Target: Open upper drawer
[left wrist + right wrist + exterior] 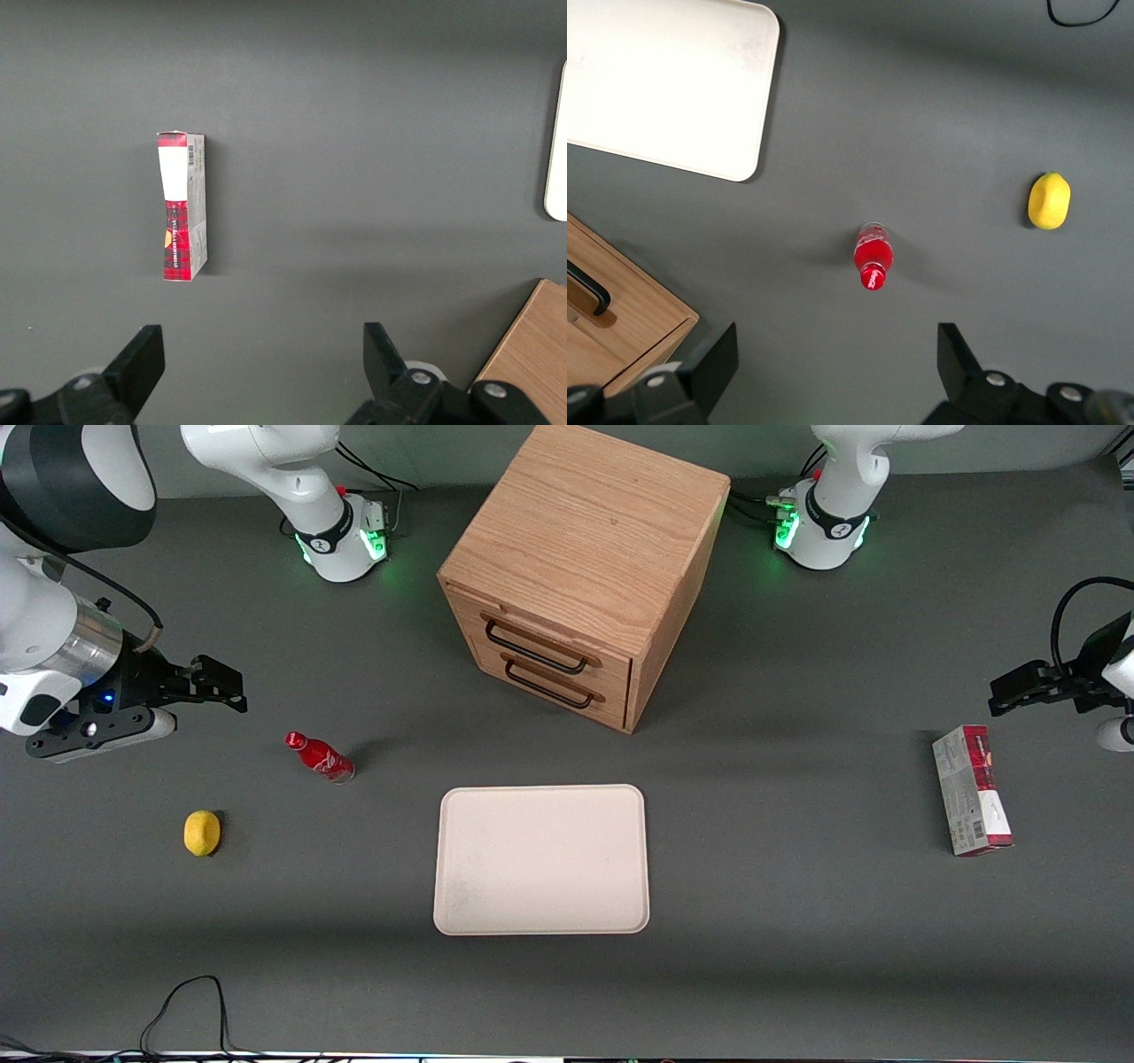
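The oak cabinet (585, 531) stands at the middle of the table, farther from the front camera than the tray. Its upper drawer (523, 627) is shut, its black wire handle (534, 648) just above the lower twin drawer's handle (547, 685). My right gripper (229, 691) hangs open and empty above the table toward the working arm's end, well apart from the cabinet. In the right wrist view the gripper (837, 354) is wide open over bare table, with a cabinet corner (629, 310) and a bit of black handle showing.
A red bottle (319, 755) lies near my gripper and also shows in the right wrist view (872, 257). A lemon (202, 833) lies nearer the front camera. A white tray (541, 859) lies in front of the cabinet. A red-and-grey box (971, 790) lies toward the parked arm's end.
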`<control>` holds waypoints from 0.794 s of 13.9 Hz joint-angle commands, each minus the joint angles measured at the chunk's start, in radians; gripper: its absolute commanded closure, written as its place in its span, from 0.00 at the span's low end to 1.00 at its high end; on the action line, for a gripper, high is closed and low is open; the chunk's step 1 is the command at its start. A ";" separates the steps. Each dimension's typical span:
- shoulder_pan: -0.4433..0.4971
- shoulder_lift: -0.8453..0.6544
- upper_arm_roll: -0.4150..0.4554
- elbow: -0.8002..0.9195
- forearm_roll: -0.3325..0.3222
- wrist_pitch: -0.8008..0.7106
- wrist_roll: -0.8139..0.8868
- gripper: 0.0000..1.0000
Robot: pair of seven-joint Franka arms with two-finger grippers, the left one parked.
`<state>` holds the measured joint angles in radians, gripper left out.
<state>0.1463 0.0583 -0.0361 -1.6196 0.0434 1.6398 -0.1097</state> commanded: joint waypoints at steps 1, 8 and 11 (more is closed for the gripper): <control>0.035 -0.006 0.005 0.023 0.010 -0.061 -0.004 0.00; 0.228 0.014 0.005 0.052 0.013 -0.098 0.025 0.00; 0.346 0.078 0.005 0.127 0.006 -0.091 0.025 0.00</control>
<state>0.4208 0.0727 -0.0193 -1.5764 0.0456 1.5670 -0.0990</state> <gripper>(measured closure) 0.000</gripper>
